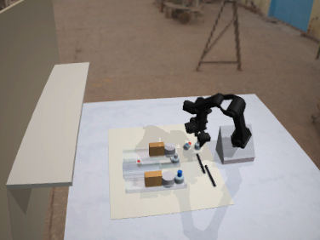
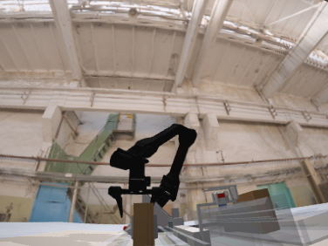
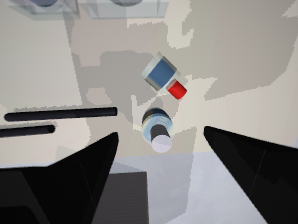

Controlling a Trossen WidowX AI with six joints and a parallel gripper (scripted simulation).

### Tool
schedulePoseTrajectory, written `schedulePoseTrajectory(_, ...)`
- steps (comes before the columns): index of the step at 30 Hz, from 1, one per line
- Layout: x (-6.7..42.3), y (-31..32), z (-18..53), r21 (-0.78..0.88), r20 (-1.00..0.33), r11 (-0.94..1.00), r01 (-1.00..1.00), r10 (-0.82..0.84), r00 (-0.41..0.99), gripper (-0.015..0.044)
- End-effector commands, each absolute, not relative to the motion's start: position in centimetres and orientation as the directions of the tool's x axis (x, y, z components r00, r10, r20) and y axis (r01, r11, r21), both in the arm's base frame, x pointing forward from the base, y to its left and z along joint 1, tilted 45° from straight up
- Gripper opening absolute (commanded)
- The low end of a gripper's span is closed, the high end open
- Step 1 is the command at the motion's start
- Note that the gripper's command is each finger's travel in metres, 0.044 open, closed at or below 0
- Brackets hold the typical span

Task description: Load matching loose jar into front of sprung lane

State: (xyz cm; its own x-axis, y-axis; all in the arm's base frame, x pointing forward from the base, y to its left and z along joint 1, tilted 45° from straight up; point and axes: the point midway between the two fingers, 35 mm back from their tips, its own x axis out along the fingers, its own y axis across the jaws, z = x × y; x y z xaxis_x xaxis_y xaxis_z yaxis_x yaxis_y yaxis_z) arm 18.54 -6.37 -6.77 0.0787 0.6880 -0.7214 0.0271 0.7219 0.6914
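Two loose jars are on the cream mat [image 1: 128, 204] in front of the lanes. One has a red cap [image 1: 186, 145] [image 3: 165, 77]; the other has a white cap [image 1: 197, 145] [image 3: 157, 127]. My gripper [image 1: 200, 138] [image 3: 161, 133] is open and empty. It hangs above the white-capped jar, which shows between the two fingers in the wrist view. The middle lane [image 1: 149, 162] holds a pale-capped jar [image 1: 174, 158] at its front end and a small red mark [image 1: 138, 161] at its back.
The two outer lanes each hold a brown block [image 1: 156, 149] [image 1: 152, 179] and a grey jar [image 1: 169, 150] [image 1: 168, 179]; a blue-capped jar [image 1: 179, 174] stands at the front one. Two black rods [image 1: 201, 162] [image 1: 210, 175] [image 3: 60, 114] lie on the mat. The arm's grey base [image 1: 236, 151] is right.
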Motion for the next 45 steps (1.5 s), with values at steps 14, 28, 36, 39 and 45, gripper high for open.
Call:
schedulePoseTrajectory(14,18.5,-4.6,-8.3,0.700,-0.714,0.714,0.036,0.696,0.075,0.0361)
schedulePoseTrajectory(28,18.5,-4.6,-8.3,0.700,-0.714,0.714,0.036,0.696,0.075,0.0111)
schedulePoseTrajectory(36,18.9,-7.2,-6.3,0.696,-0.718,0.717,0.037,0.692,0.076,0.0000)
schedulePoseTrajectory(39,18.9,-8.6,-5.1,0.695,-0.719,0.718,0.038,0.691,0.075,0.0000)
schedulePoseTrajectory(45,18.5,-11.2,-2.3,0.695,-0.718,0.718,0.037,0.692,0.074,0.0000)
